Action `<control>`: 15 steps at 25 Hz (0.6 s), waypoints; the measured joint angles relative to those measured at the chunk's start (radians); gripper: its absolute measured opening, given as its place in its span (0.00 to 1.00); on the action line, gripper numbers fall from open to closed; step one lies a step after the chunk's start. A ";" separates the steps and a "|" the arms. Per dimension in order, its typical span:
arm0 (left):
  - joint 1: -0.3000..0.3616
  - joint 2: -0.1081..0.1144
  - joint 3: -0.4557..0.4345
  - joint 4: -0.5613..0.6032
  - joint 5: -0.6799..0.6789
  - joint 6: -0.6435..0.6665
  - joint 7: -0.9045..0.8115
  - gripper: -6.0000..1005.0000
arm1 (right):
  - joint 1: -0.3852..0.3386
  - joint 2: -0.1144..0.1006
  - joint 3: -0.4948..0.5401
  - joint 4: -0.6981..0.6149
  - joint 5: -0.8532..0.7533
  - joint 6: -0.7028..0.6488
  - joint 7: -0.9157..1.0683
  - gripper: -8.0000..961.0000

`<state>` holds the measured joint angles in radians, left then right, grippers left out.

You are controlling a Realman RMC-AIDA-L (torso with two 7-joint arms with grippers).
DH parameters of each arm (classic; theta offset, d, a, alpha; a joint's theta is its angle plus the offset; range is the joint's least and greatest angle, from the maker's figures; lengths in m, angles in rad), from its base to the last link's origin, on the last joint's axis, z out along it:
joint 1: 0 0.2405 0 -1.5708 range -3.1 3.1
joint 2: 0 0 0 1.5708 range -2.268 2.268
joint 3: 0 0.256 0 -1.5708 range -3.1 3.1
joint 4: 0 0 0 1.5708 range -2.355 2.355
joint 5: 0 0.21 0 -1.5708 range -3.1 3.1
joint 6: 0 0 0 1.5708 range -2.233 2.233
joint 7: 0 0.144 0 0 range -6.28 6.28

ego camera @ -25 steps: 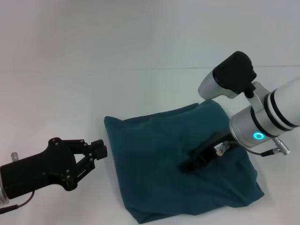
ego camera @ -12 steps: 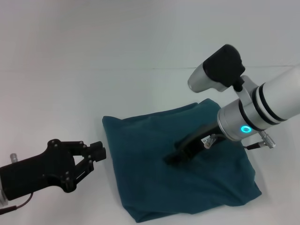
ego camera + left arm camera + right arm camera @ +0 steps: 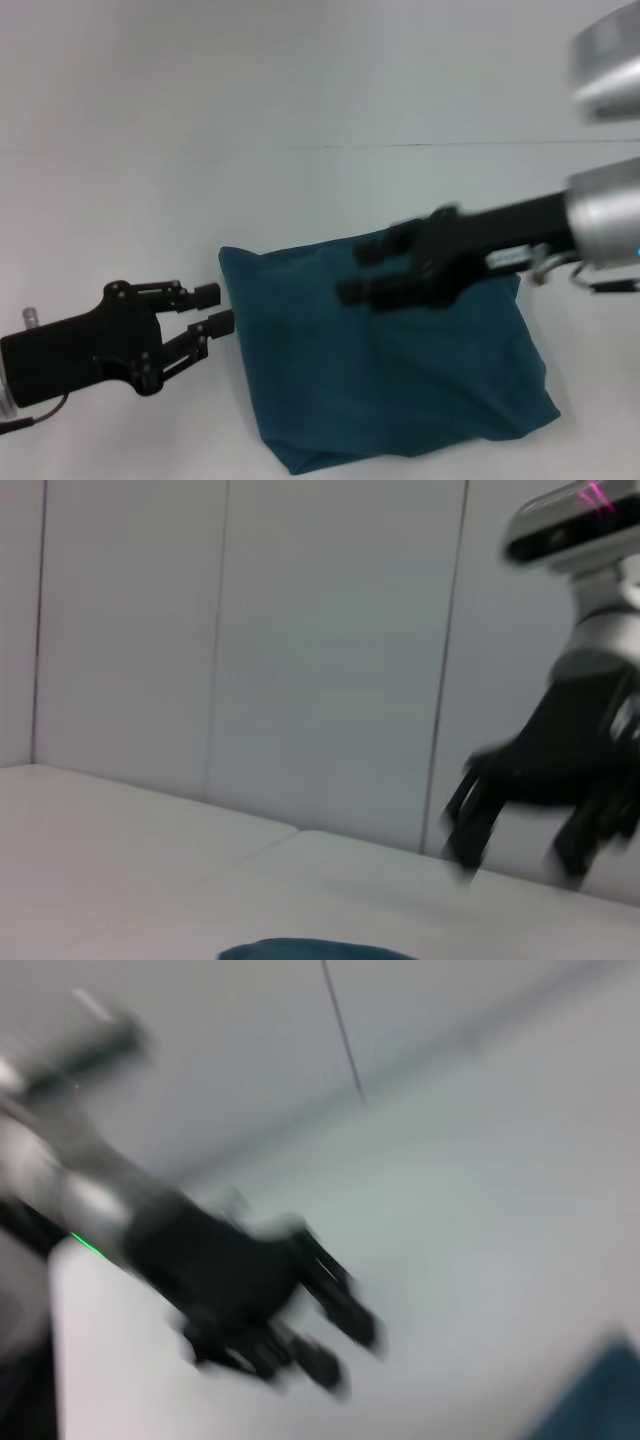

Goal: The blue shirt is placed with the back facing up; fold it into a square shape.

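**Currently: shirt folded on table, both grippers off the cloth**

Presently the large dark teal-blue T-shirt of soft wrinkly fabric (image 3: 385, 375) lies on the white tabletop (image 3: 150, 180) as a roughly square, folded bundle, its near edge showing doubled layers. No print is visible on the upward face. A sliver of the same fabric shows in the left wrist view (image 3: 315, 948) and in the right wrist view (image 3: 595, 1395).

Left gripper (image 3: 212, 308): black, low over the table just beside the shirt's left edge, not touching it. The two fingers stand parted with a clear gap between them; nothing is held. The right wrist view shows it from afar (image 3: 335, 1345), blurred but with fingers spread.

Right gripper (image 3: 365, 272): black, on a silver arm reaching in from the right, positioned over the shirt's far-left portion. It is motion-blurred; the two fingers appear spread apart, one above the other in the head view, with nothing between them. It seems lifted off the fabric, though the blur leaves contact uncertain. The left wrist view shows it (image 3: 515, 860) hanging above the table with fingers pointing down and apart.
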<state>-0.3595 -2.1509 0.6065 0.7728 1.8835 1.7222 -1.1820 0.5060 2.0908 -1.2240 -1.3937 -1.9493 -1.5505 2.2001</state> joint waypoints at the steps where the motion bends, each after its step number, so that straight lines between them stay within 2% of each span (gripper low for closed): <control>1: -0.003 0.000 -0.001 0.000 -0.001 -0.010 0.001 0.28 | -0.008 -0.001 0.045 0.014 0.045 -0.020 -0.057 0.68; 3: -0.008 0.001 -0.001 0.000 -0.002 -0.049 0.002 0.31 | -0.011 -0.007 0.156 0.086 0.118 -0.072 -0.182 0.69; 6: -0.022 0.009 0.001 0.000 0.009 -0.090 -0.008 0.37 | 0.005 -0.034 0.299 0.229 0.143 -0.136 -0.348 0.70; 7: -0.033 0.015 0.002 -0.003 0.023 -0.095 -0.018 0.39 | 0.012 -0.049 0.321 0.280 0.135 -0.148 -0.411 0.71; 10: -0.067 0.030 0.006 -0.022 0.083 -0.103 -0.040 0.44 | 0.029 -0.086 0.329 0.396 0.091 -0.155 -0.539 0.84; 12: -0.079 0.033 0.015 -0.029 0.107 -0.102 -0.039 0.48 | 0.037 -0.091 0.329 0.437 0.056 -0.156 -0.606 0.92; 15: -0.086 0.030 0.034 -0.033 0.120 -0.104 -0.027 0.56 | 0.038 -0.081 0.331 0.462 0.014 -0.161 -0.686 0.94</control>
<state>-0.4455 -2.1210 0.6401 0.7398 2.0036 1.6178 -1.2088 0.5436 2.0098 -0.8927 -0.9312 -1.9349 -1.7111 1.5143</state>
